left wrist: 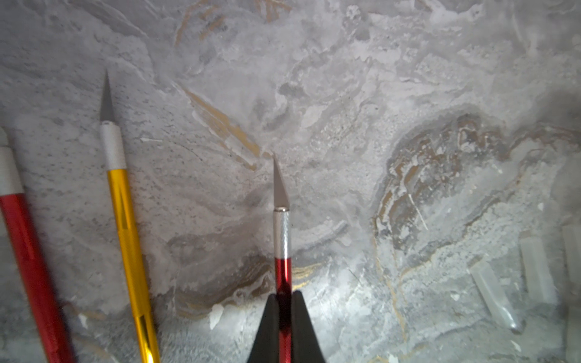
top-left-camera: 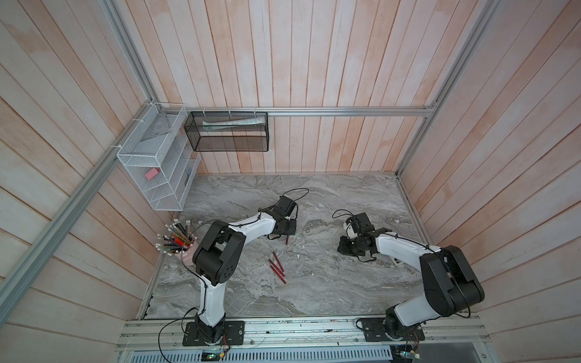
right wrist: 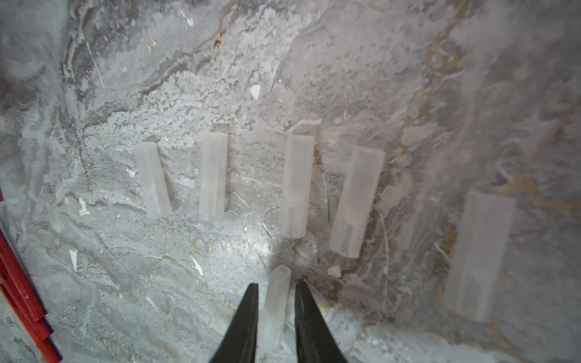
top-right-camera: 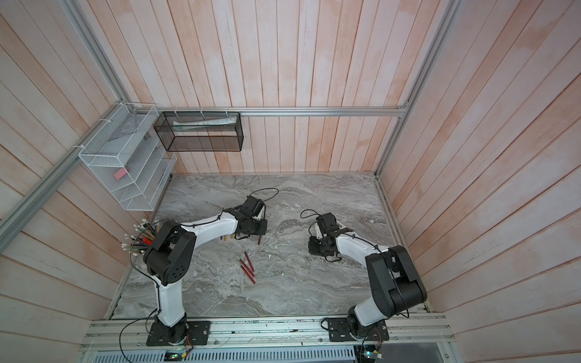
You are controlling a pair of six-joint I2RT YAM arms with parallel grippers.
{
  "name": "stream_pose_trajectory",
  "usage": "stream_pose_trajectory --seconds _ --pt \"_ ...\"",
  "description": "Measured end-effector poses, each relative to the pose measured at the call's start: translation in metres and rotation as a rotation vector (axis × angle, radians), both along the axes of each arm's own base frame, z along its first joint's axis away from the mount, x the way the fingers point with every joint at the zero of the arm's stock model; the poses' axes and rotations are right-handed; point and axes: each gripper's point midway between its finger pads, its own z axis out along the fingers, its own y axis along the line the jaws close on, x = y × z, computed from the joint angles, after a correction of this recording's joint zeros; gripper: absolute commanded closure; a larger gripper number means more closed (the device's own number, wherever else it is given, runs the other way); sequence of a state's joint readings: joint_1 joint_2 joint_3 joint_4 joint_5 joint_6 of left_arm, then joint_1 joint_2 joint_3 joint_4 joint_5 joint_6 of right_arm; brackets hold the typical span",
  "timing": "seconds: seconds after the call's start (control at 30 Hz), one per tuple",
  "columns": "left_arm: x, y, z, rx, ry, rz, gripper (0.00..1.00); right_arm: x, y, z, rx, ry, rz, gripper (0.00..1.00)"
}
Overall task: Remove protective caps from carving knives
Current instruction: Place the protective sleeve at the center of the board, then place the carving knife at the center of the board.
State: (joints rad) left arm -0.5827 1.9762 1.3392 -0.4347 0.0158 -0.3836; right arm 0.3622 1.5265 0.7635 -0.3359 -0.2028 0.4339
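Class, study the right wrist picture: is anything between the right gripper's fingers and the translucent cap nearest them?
Nothing visible. The cap lies between the right gripper's open fingers, a slim gap on each side. Five other caps lie in a row farther out on the marble table, apart from it.

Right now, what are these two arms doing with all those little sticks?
They are uncapping craft blades. The left end effector grips a red knife whose blade is bare. The right end effector stands slightly open around a loose cap, near a row of five caps already off on the table. A yellow knife lies uncapped nearby, and more red knives lie in a cluster.
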Motion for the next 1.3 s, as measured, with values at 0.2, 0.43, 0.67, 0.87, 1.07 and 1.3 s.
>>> stream_pose_trajectory --seconds 0.2,0.43,0.67,0.87,1.07,1.3 --pt "0.015 0.001 0.002 0.014 -0.019 0.009 1.0 0.0 0.0 0.002 0.002 -0.006 0.0 0.74" --pt "0.031 0.004 0.001 0.048 -0.038 0.019 1.0 0.003 0.001 0.023 0.025 -0.062 -0.004 0.74" --pt "0.046 0.013 -0.012 0.08 -0.029 0.046 1.0 0.003 0.001 0.04 0.043 -0.105 -0.007 0.73" --pt "0.054 0.018 -0.015 0.089 -0.027 0.061 0.95 0.003 0.001 0.043 0.046 -0.111 -0.007 0.73" --pt "0.057 0.018 -0.016 0.1 -0.032 0.062 0.82 0.003 0.001 0.043 0.047 -0.111 -0.009 0.72" --pt "0.058 0.02 -0.017 0.109 -0.035 0.065 0.82 0.003 0.001 0.043 0.047 -0.111 -0.009 0.72"
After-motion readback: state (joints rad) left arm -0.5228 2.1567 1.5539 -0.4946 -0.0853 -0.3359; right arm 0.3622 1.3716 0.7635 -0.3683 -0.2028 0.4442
